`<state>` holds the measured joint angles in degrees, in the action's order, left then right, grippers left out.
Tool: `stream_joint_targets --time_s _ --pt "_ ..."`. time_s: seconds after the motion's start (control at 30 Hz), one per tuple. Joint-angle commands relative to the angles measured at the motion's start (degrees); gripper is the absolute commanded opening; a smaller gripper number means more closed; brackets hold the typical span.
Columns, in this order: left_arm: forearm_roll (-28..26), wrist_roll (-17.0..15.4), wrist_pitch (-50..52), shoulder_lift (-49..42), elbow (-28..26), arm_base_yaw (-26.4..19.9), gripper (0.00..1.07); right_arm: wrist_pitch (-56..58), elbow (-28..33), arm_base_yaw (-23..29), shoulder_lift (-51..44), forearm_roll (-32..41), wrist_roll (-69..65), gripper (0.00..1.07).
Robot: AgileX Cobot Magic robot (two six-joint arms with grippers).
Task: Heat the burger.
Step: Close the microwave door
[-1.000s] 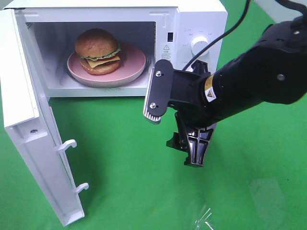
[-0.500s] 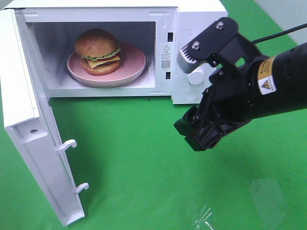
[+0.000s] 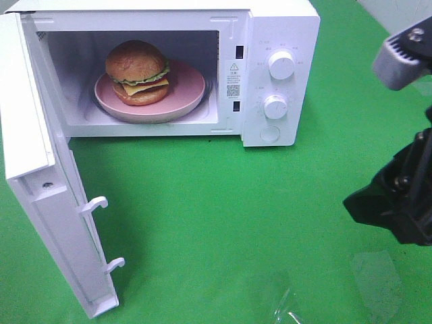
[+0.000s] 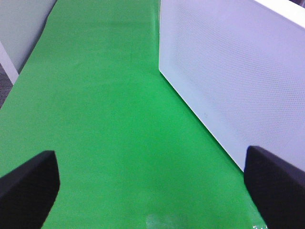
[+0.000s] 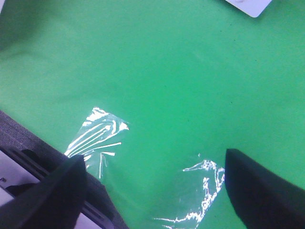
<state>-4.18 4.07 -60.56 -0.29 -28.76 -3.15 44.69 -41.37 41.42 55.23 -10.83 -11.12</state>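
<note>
burger [image 3: 138,72] sits on the pink plate [image 3: 192,91] inside the microwave [image 3: 283,27] cavity, left of centre on the plate, so loading looks done

door [image 3: 40,202] is wide open, swung out to the near left, nothing touching it. Can't heat until it's shut, so that's the step in hand; after that the knobs [image 3: 281,65] on the right panel

right gripper [image 5: 157,191]: jaws spread wide, nothing between them, only green cloth [image 3: 223,223] and some clear film [image 5: 97,133] underneath. It's at the right edge of the scene, well apart from the microwave, which keeps the door's swing path free

left gripper [image 4: 152,186]: also spread wide and empty, not visible from the high camera. A white perforated panel [image 4: 228,71] runs just beside one finger, probably the door's outer face. If so, it's placed to push the door closed

risk: plate edge is near the cavity opening, check the door clears it
</note>
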Motion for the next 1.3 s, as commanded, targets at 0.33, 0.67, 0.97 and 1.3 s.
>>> stream_joint_targets --time_s 0.33,0.67,0.97,1.3 --pt "0.0 -0.29 0.8 -1.26 0.17 0.4 0.97 11.12 2.86 0.11 -13.81 0.17 -0.52 0.76" --pt "0.0 -0.29 0.8 -1.26 0.17 0.4 0.97 12.09 10.6 0.0 -27.22 -0.46 -4.41 0.76" --pt "0.0 -0.29 0.8 -1.26 0.17 0.4 0.97 13.64 11.92 -9.0 -31.86 -0.52 -4.76 0.76" --pt "0.0 -0.29 0.8 -1.26 0.17 0.4 0.97 13.46 11.92 -20.34 -43.03 -0.4 -3.61 0.76"
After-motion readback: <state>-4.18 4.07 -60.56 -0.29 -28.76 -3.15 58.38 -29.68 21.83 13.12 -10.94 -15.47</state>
